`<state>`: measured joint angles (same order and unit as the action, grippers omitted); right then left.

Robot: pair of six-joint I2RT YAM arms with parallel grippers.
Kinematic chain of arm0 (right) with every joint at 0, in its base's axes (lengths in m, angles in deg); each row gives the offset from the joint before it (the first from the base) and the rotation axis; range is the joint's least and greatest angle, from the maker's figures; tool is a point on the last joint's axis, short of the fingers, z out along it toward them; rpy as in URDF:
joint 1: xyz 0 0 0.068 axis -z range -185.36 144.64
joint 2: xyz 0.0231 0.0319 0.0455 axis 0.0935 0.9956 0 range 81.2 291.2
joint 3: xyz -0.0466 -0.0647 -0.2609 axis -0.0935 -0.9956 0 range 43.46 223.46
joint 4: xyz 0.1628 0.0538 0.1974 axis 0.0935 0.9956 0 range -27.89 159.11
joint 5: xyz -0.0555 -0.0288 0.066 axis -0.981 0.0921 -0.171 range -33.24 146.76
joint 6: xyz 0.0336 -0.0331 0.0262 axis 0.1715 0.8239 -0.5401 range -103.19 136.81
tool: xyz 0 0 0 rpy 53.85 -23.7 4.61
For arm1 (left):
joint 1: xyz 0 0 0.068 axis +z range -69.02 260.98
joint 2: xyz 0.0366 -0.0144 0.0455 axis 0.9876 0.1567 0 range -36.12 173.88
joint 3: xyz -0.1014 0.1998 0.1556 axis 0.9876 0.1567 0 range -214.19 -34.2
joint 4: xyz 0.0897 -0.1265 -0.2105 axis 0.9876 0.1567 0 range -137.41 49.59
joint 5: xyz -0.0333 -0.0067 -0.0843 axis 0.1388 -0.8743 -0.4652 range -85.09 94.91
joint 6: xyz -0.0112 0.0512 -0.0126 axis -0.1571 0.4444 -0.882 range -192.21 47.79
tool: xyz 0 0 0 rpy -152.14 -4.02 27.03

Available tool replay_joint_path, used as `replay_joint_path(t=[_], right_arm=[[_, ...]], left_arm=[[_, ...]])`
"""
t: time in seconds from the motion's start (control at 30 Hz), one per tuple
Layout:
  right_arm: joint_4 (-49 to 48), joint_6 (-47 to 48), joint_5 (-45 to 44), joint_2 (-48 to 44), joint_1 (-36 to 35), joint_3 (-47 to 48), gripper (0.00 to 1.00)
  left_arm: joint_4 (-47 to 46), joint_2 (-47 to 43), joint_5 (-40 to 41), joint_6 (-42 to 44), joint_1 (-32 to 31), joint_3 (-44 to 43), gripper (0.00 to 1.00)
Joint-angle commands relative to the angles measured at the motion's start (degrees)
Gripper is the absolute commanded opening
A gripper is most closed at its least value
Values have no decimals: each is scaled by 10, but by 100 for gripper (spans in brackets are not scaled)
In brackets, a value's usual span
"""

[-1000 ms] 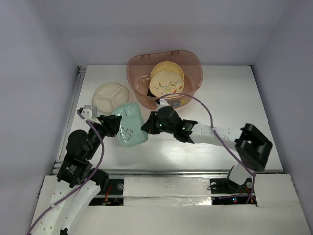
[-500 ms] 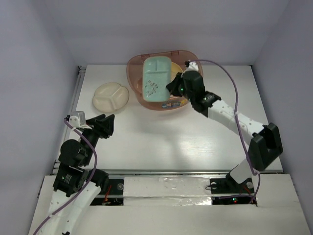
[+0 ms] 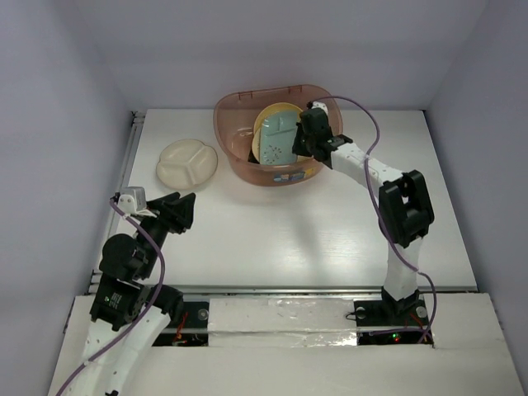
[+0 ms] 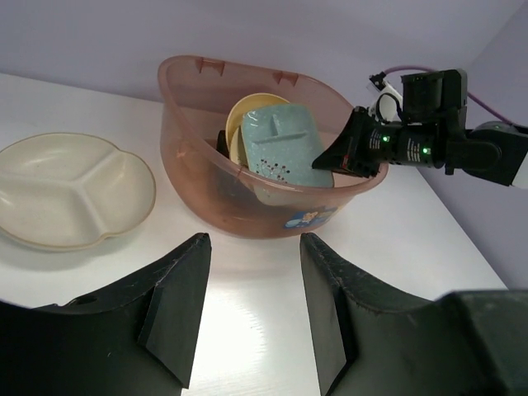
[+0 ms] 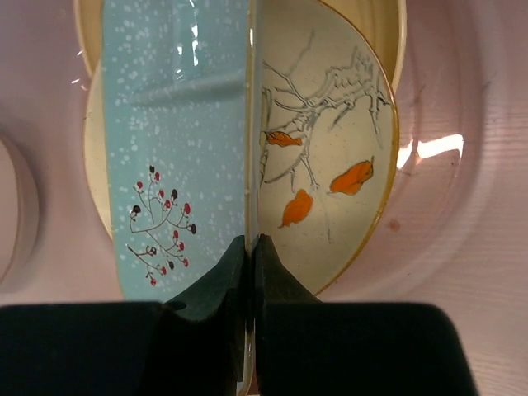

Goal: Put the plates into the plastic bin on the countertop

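The right pincer [image 5: 250, 247] is clenched on the rim of the mint-green plate [image 5: 177, 165], fingertips pinching the thin edge so the dish hangs on edge rather than flat. That's prob. the only way a two-finger grip gets a shallow plate over a tall wall. The plate is already inside the plastic bin [image 3: 233, 124], its back resting against the cream round floral plate [image 5: 322, 165], w/ the orange-tan round plate [image 4: 247, 107] behind both. The three stand propped one on another like files, which leaves floor room for the rest. In the top view the right arm reaches over the bin's right rim w/ the wrist dipped in, so the hold comes from the right side & the plate can be set down w/o knocking the stack. Its lower edge looks at or near the bin floor, tho the tinted wall hides the actual contact. The cream divided plate [image 3: 187, 162] lies flat on the desk [image 3: 289, 239] just left of the bin, not touching it, and is the one dish visibly outside. The left pincer [image 4: 252, 305] is released, jaws spread & holding nothing. It hovers near its own base, aimed toward the bin & the divided plate, a sensible standby clear of the right arm's path. Judged step: let go of the mint plate & back out. The divided plate is next, likely the left arm's job.
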<state>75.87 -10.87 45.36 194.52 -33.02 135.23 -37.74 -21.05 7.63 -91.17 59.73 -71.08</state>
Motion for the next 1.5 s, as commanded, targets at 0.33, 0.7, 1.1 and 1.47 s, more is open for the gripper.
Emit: replay_joint_path(t=[0.33, 0.7, 1.1, 1.47], right_arm=[[0, 20, -46, -61, 2, 81, 69], [-130, -29, 64, -285, -41, -86, 0], [-226, -32, 87, -310, -195, -237, 0], [-254, 5, 90, -436, -195, -377, 0]], left_arm=[[-31, 19, -16, 2, 2, -7, 45], [-32, 29, -15, 3, 2, -7, 36], [-27, 72, 12, 3, 2, -12, 0], [-26, 156, 47, -10, 7, -31, 0]])
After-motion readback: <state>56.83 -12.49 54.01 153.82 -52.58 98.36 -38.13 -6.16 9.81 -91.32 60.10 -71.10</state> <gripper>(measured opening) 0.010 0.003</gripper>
